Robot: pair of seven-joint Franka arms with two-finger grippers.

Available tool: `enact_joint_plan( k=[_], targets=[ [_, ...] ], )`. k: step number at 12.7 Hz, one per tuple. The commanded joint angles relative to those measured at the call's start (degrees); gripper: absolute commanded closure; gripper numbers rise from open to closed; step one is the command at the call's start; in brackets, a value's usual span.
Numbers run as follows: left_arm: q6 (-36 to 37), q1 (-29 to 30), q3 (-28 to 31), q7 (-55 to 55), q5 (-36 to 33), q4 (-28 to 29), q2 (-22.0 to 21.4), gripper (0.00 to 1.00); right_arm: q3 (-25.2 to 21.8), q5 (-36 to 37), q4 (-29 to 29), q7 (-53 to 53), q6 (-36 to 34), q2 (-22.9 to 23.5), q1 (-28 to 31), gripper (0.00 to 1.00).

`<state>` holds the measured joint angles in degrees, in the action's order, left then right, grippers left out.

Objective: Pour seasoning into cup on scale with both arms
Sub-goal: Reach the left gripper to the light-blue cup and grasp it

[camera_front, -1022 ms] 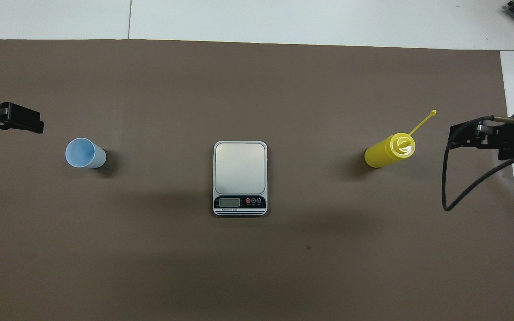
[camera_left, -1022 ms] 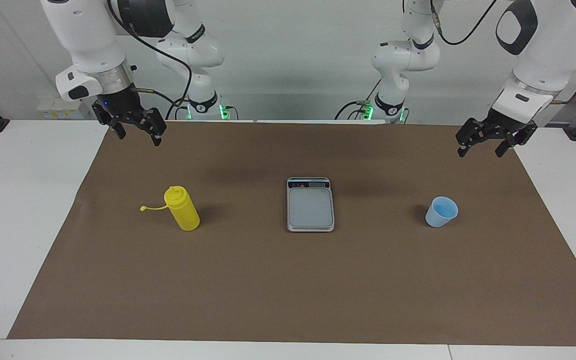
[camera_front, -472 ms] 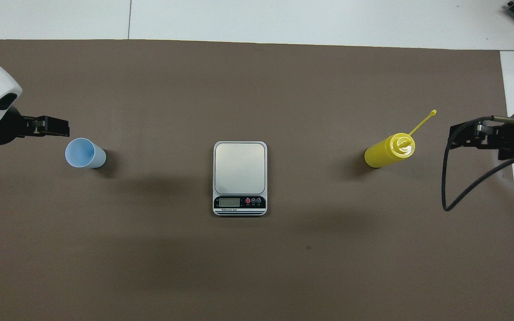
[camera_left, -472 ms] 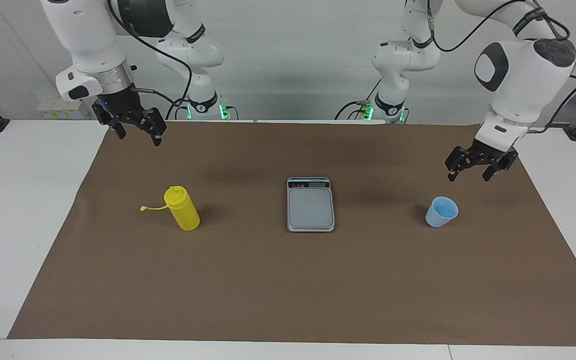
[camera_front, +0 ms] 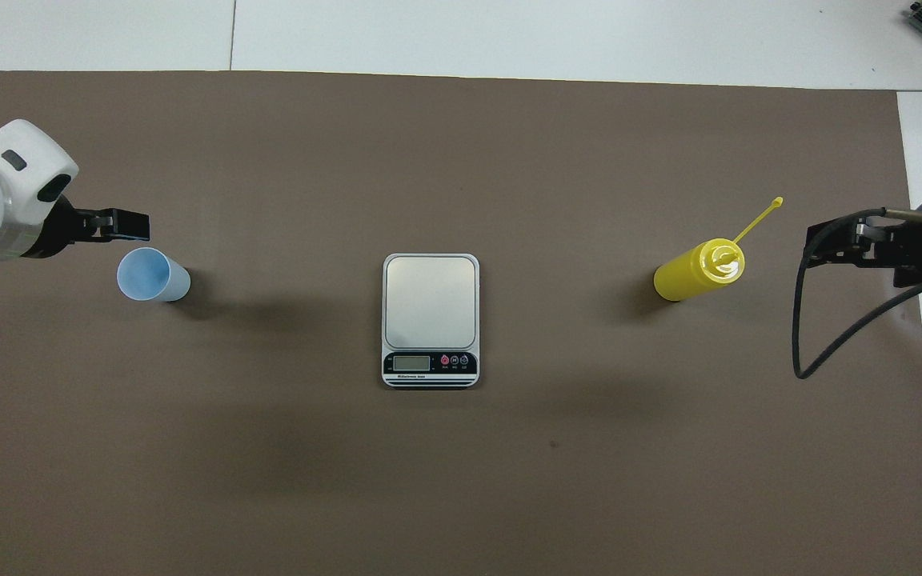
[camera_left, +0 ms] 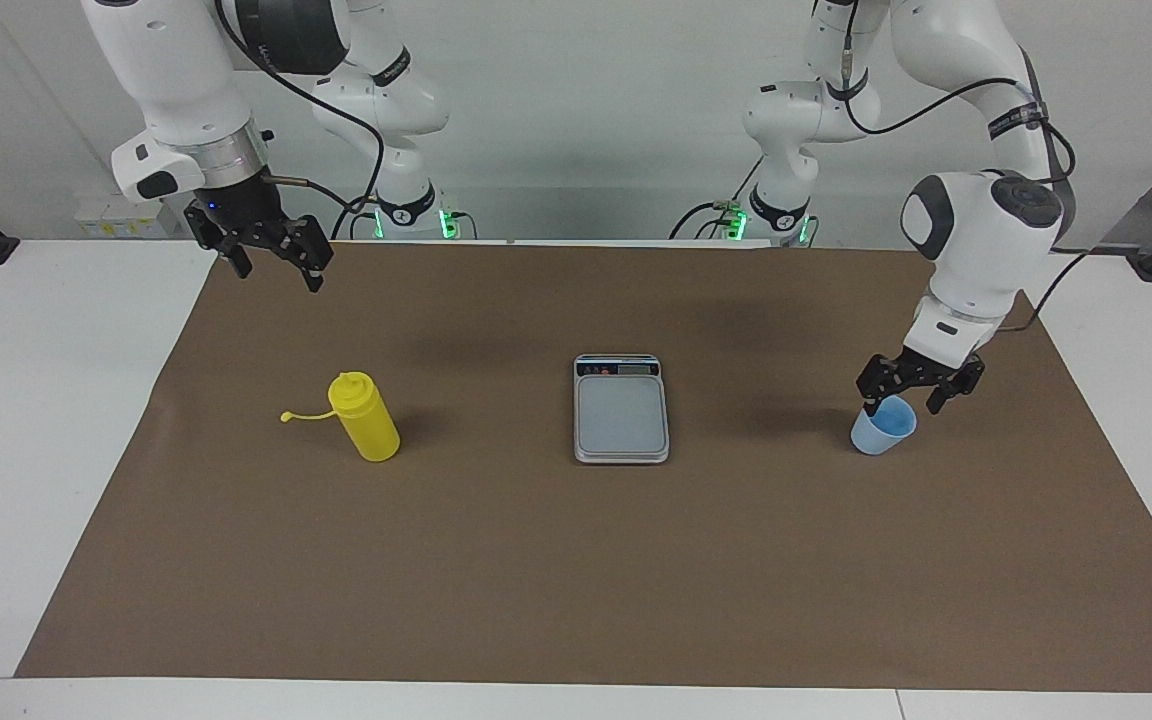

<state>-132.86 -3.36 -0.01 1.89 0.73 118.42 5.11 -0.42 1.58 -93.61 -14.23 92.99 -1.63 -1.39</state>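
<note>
At the right arm's end of the tabletop: right hand, black, two-fingered, parked high over the edge of the brown paper mat. Fingers spread apart, holding nothing. No change there over the last second; simply waiting.

Next along: yellow cylindrical plastic squeeze bottle of seasoning, upright on the mat with its domed nozzle uppermost and its thin tethered cap strap sticking out sideways. Untouched, unmoved.

At the middle: small flat rectangular silver-grey kitchen scale, weighing plate bare, dark display strip on the edge nearer the robots. Well apart from both bottle and cup.

Toward the left arm's end: small light-blue tapered plastic cup, standing on the mat, mouth up, level with the scale. Not yet on the plate.

Last, and the only real change: left hand, a second ago up high over the mat's edge, now lowered to just above and beside the cup. Fingers apart, still clear of the rim, not closed on it. Not touching the rim yet.

Judged from this: opening step, reaching for the cup. Likely next: closing on the wall and carrying it to the plate. Light, thin cup, so easily tipped or squashed.
</note>
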Motion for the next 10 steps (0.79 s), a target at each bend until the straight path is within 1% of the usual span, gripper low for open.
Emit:
enact_joint_plan(
  k=[1, 3, 7, 10],
  targets=[
    [-5.4, -2.2, 0.5, 4.0, -0.2, 5.8, -1.2, 0.0, 0.3, 0.1, -0.5, -0.3, -0.4, -0.4, 0.5, 0.0],
    [-5.6, -3.2, 0.3, 7.9, -0.2, 6.0, -0.9, 0.0, 0.3, 0.1, -0.5, -0.3, -0.4, -0.4, 0.5, 0.0],
    [-8.6, -3.8, 0.3, 8.0, -0.2, 6.5, 2.1, 0.0, 0.3, 0.1, -0.5, -0.3, -0.4, -0.4, 0.5, 0.0],
    [-9.1, -3.8, 0.4, 7.3, -0.2, 6.5, 3.1, 0.0, 0.3, 0.1, -0.5, -0.3, -0.4, -0.4, 0.5, 0.0]
  ],
)
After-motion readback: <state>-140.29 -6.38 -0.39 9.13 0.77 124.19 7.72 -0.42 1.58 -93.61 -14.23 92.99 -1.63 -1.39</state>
